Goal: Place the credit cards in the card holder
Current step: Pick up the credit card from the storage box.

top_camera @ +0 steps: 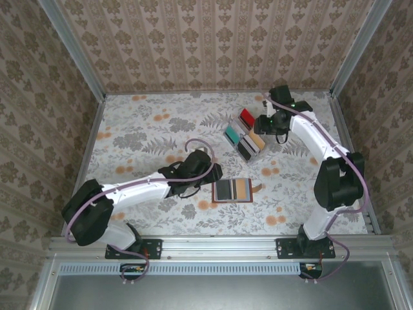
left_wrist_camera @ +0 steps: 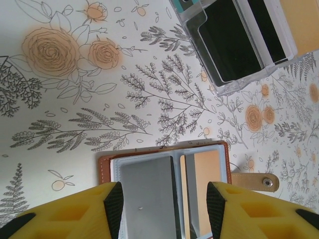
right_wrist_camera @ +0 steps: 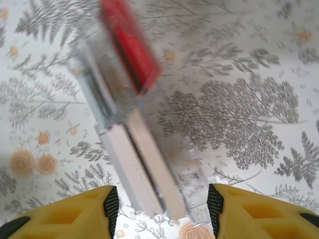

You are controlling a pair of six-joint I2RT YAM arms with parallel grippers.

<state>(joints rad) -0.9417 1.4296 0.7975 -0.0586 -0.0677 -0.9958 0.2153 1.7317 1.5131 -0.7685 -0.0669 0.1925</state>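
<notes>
The brown card holder (top_camera: pixel 233 190) lies open on the floral table in front of the arms. In the left wrist view the card holder (left_wrist_camera: pixel 103 164) shows a grey card (left_wrist_camera: pixel 147 191) in its left pocket and an orange card (left_wrist_camera: pixel 212 174) in its right pocket, with the clasp tab (left_wrist_camera: pixel 255 180) sticking out. My left gripper (left_wrist_camera: pixel 164 211) hangs open just above it, holding nothing. My right gripper (right_wrist_camera: pixel 162 211) is open over the clear rack (right_wrist_camera: pixel 119 99), which holds a red card (right_wrist_camera: pixel 130 45) and pale cards (right_wrist_camera: pixel 142 169). The right wrist view is blurred.
The clear slotted rack (top_camera: pixel 245 134) stands at the back right with red, teal, dark and tan cards; its dark card (left_wrist_camera: pixel 229 42) shows in the left wrist view. Patterned walls close in the table on three sides. My right gripper (top_camera: pixel 270 123) sits at the rack's right side.
</notes>
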